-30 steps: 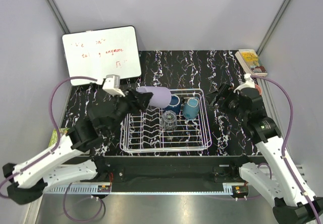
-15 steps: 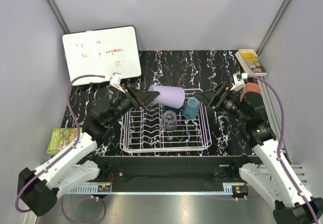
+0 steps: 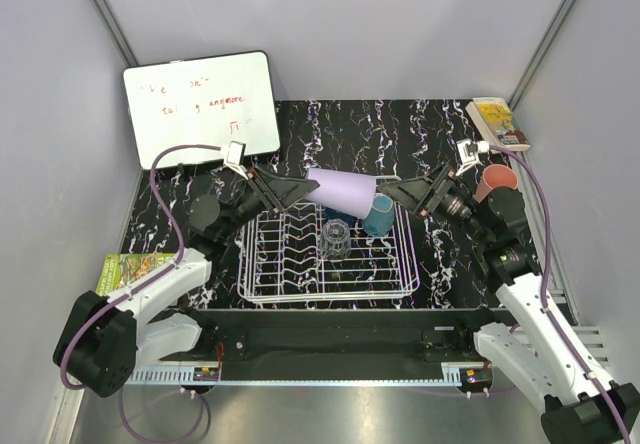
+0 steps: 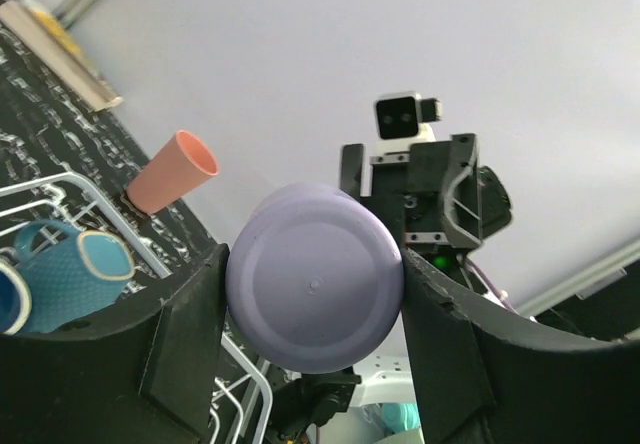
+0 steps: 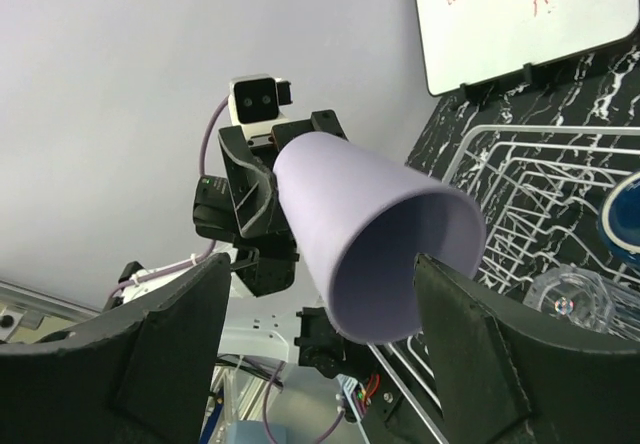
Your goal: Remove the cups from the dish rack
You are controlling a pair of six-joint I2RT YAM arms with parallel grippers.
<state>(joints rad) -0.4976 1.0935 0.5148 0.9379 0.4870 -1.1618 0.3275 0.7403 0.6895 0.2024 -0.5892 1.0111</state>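
My left gripper (image 3: pixel 300 192) is shut on the base of the lavender cup (image 3: pixel 342 192) and holds it on its side above the white wire dish rack (image 3: pixel 400 286). In the left wrist view the cup's base (image 4: pixel 315 299) fills the gap between the fingers. My right gripper (image 3: pixel 396 196) is open at the cup's mouth. In the right wrist view the cup's rim (image 5: pixel 372 234) lies between its fingers (image 5: pixel 470 344), one tip at the opening. A teal cup (image 3: pixel 378 214) and a clear glass (image 3: pixel 337 236) stand in the rack. A dark blue cup (image 5: pixel 625 214) shows only in part. A salmon cup (image 3: pixel 497 177) stands on the table to the right.
A whiteboard (image 3: pixel 200 109) leans at the back left. A book (image 3: pixel 497 122) lies at the back right corner. A green packet (image 3: pixel 125 269) lies at the left edge. Grey walls close in the black marbled table (image 3: pixel 340 129) on three sides.
My left arm has lifted the lavender cup and reached it to the right. My right gripper has swung left from beside the salmon cup to the lavender cup's mouth.
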